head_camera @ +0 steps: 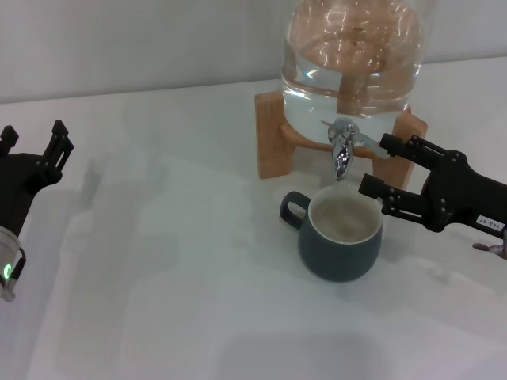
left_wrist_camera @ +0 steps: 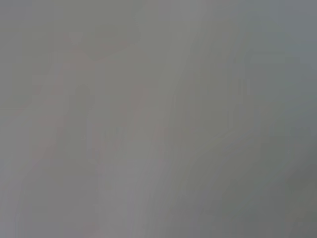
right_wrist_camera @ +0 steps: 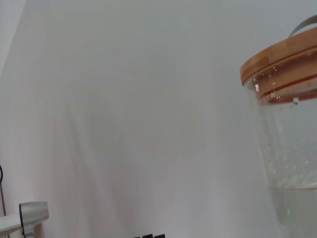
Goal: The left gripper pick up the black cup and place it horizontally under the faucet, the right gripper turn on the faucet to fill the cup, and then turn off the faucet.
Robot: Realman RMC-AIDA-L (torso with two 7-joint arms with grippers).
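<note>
Cup first: black cup (head_camera: 341, 237) sits upright on the white table (head_camera: 158, 301), mouth up, right below the spout of the faucet (head_camera: 343, 150), loop handle sticking out toward my left side. Inside looks pale; can't tell from here how full it is.

Right gripper (head_camera: 384, 168) is the one that matters now. It comes in from the right edge, fingers spread, upper finger tip (head_camera: 390, 142) touching or just beside the end of the thin lever, lower finger just past the cup's rim on the right. So the lever lies directly ahead of the open claw, toward my left, and its long axis runs roughly in line with the fingers, pointing out at them. I judge the next move turns on that: upper finger has to push or hook the lever w/o the lower one bumping the cup. Whether water is running, can't see.

Left gripper (head_camera: 36, 146) is parked well apart at the far left edge, fingers spread, holding nothing. Right arm is far nearer the tap.

Further back: glass jar (head_camera: 348, 63) w/ water on its wooden stand (head_camera: 273, 134); right wrist view shows the jar's wooden lid (right_wrist_camera: 280, 62). Left wrist view shows nothing usable.
</note>
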